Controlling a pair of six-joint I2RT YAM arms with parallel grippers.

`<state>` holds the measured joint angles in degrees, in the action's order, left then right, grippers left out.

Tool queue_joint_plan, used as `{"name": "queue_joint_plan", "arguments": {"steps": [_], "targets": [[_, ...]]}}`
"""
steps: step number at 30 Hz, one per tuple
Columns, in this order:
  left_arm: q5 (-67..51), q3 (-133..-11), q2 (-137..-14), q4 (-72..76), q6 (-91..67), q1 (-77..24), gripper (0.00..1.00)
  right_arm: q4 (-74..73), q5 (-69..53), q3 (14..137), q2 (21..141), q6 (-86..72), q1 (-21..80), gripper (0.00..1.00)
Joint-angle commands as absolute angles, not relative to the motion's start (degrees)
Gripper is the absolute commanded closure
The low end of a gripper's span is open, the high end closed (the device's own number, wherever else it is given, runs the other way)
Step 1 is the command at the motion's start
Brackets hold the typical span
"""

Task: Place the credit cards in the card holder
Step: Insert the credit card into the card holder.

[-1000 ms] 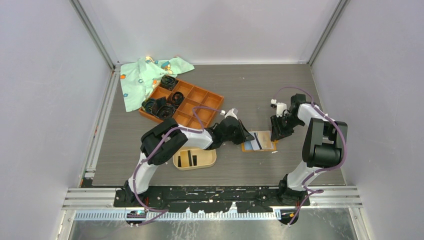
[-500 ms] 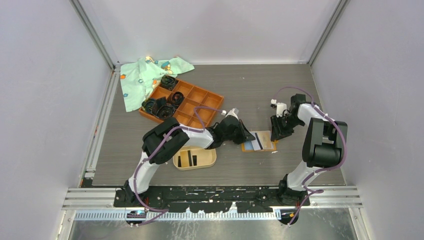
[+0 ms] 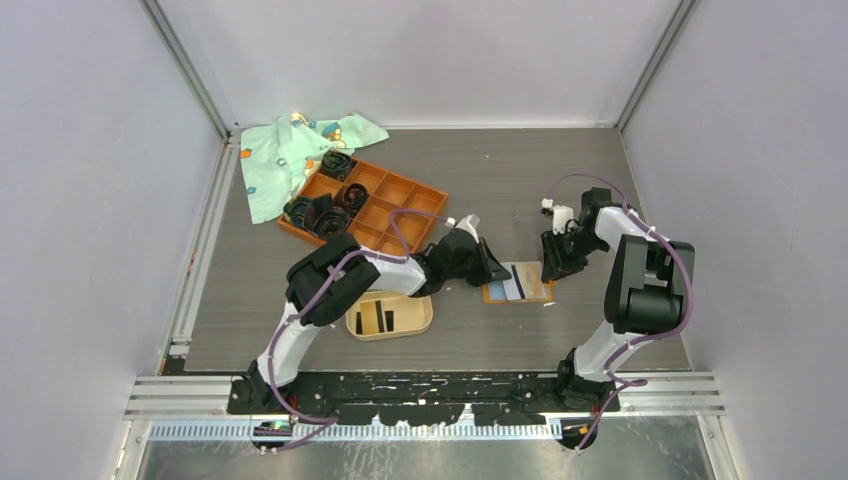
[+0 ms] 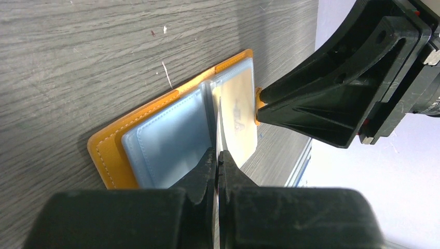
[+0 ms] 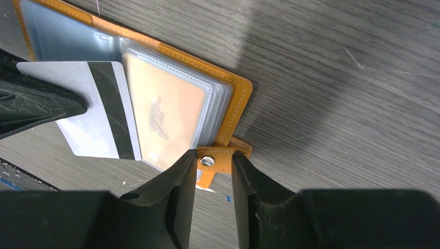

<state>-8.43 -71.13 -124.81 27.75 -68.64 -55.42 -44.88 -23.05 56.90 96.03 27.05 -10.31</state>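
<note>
Between the tips of the left hand (image 4: 218,153), a credit card (image 5: 98,111) is clenched by one long edge: white, with a black stripe down one side. From the left wrist it shows as a thin line standing on edge. It hangs just above the open orange wallet (image 4: 111,150), over the seam between the blue-grey pocket and the clear sleeves. No part of it looks tucked into a sleeve.

Across the wallet from that hand, the right hand (image 5: 212,155) has its fingers part-way apart on either side of the snap tab (image 5: 207,162). Whether it pinches the tab or only pins the wallet to the surface (image 3: 500,190) I cannot tell.

A beige tray (image 3: 425,315) sits back toward the left arm's base, well apart from the wallet, with two dark cards (image 3: 385,318) lying in it.

The card is probably light, stiff and slick, with a little spring across its length. A grip on the very edge could let it swivel or slide out during the carry. A deeper bite, flat on both faces near the middle of that long edge, should steady it. The orange card (image 5: 161,119) in the clear sleeve is likely harder to take, since only its exposed end offers a hold.
</note>
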Motion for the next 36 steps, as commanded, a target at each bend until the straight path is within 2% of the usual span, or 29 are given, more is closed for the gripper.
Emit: {"name": "queue_joint_plan", "arguments": {"steps": [1, 13, 36], "targets": [[-10.11, -70.66, -126.47, 31.74, -65.95, -54.50, 1.00, -45.49, -23.29, 58.27, 96.40, 27.69, -10.47, 0.64], [-10.84, -65.99, -125.59, 40.91, -64.02, -53.05, 1.00, -45.61, -23.29, 58.32, 96.35, 27.77, -10.53, 0.63], [-11.25, -66.18, -128.14, 43.28, -62.85, -53.30, 1.00, -45.67, -23.46, 58.27, 96.36, 27.86, -10.53, 0.63]]}}
